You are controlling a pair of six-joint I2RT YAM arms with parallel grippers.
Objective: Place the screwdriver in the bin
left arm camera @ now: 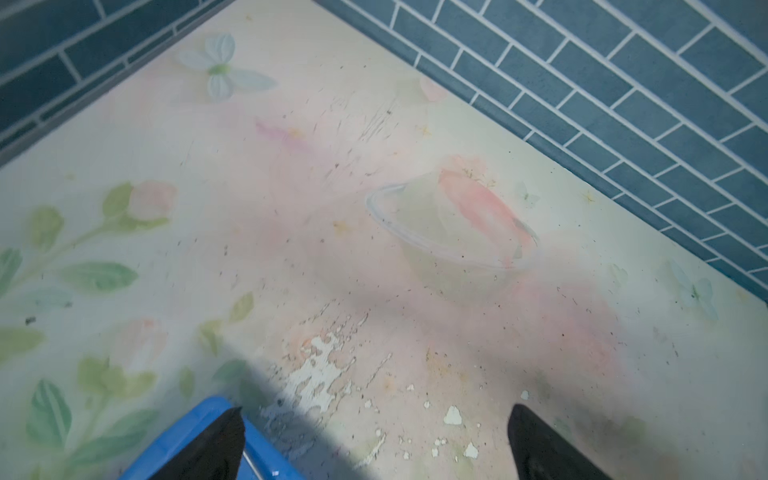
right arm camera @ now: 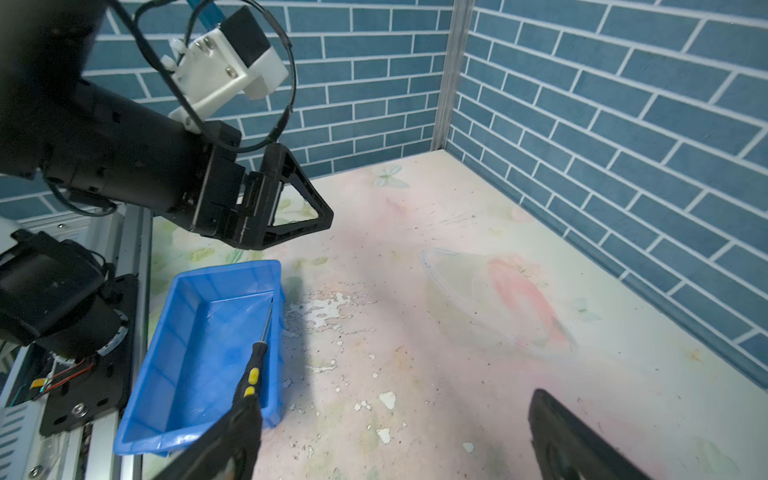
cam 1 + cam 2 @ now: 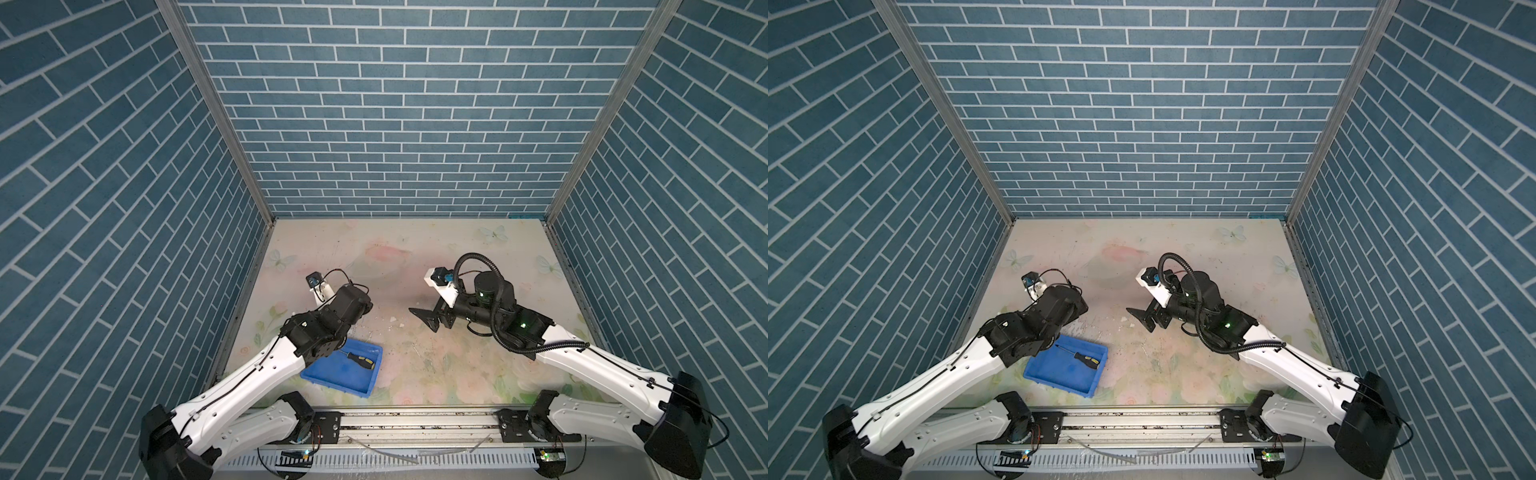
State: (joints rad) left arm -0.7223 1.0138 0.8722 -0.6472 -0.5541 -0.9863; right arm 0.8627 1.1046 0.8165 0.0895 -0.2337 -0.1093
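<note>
Since the screwdriver (image 3: pixel 360 360) lies inside the bin (image 3: pixel 332 384) along its far wall, both grippers are empty: left gripper (image 1: pixel 374 415) spread wide over that rim, right gripper (image 3: pixel 424 320) spread too, well clear of the bin. Risk: left finger catching the rim on retreat and tipping the bin

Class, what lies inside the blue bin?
The screwdriver lies along one long wall of the bin; nothing else shows. In both top views the left arm covers one end.
</note>
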